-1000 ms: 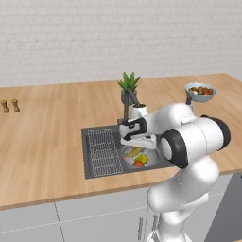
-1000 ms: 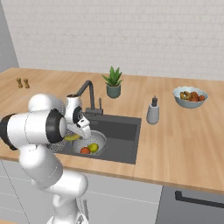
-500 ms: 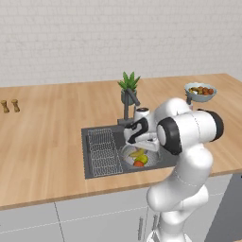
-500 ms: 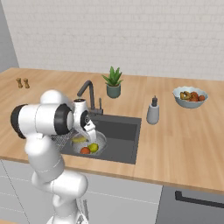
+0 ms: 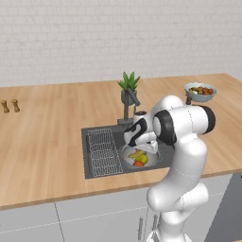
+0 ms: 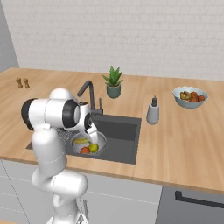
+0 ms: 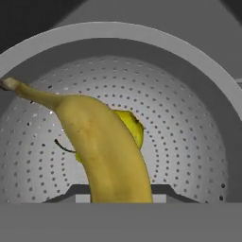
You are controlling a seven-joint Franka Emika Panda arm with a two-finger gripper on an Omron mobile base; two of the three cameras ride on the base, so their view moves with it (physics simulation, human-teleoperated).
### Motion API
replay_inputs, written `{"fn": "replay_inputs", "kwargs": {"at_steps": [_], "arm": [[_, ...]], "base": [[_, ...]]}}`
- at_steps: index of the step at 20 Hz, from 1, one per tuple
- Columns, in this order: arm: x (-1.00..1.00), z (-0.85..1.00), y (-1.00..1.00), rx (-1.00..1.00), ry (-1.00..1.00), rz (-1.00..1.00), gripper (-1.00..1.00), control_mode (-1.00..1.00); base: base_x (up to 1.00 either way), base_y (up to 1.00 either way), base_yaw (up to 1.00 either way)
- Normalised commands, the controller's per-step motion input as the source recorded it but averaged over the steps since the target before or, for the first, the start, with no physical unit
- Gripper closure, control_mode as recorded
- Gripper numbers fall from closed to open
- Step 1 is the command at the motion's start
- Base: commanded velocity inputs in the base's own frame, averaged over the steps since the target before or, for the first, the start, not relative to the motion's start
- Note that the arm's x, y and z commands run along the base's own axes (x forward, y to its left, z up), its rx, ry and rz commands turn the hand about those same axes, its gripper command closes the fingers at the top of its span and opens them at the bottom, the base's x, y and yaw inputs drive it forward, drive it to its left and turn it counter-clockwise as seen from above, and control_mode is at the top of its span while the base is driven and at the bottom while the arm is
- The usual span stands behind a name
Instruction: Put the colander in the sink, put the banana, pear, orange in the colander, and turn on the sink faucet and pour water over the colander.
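Closed on the banana (image 7: pixel 106 151), the gripper (image 5: pixel 142 146) is held just above the colander (image 7: pixel 189 142) in the sink (image 6: pixel 124 131); pear (image 7: pixel 132 126) lies inside; no writing can be read

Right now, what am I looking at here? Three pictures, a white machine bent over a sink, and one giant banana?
The white machine is a robot arm on a base that can drive, in a computer-drawn kitchen. Two pictures come from cameras on that base, behind the arm to its left and right. The third comes from a camera on its hand, so things look huge there. The hand reaches down into the dark sink, over a metal colander. It is closed on the banana, holding it just inside the colander. The pear lies behind the banana; the orange sits beside the pear. On the wooden counter stand a faucet, a potted plant, a soap bottle and a fruit bowl.
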Motion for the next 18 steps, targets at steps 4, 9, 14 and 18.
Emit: {"fn": "replay_inputs", "kwargs": {"at_steps": [4, 9, 14, 18], "arm": [[0.16, -0.2, -0.09, 0.0, 0.0, -0.01, 1.0, -1.0], [0.06, -0.15, -0.06, 0.0, 0.0, 0.0, 1.0, -1.0], [-0.01, -0.02, 0.0, 0.0, 0.0, 0.0, -1.0, -1.0], [-0.1, 0.0, 0.0, 0.0, 0.0, -0.03, -1.0, -1.0]], "base": [[0.0, 0.0, 0.0], [0.0, 0.0, 0.0], [0.0, 0.0, 0.0], [0.0, 0.0, 0.0]]}}
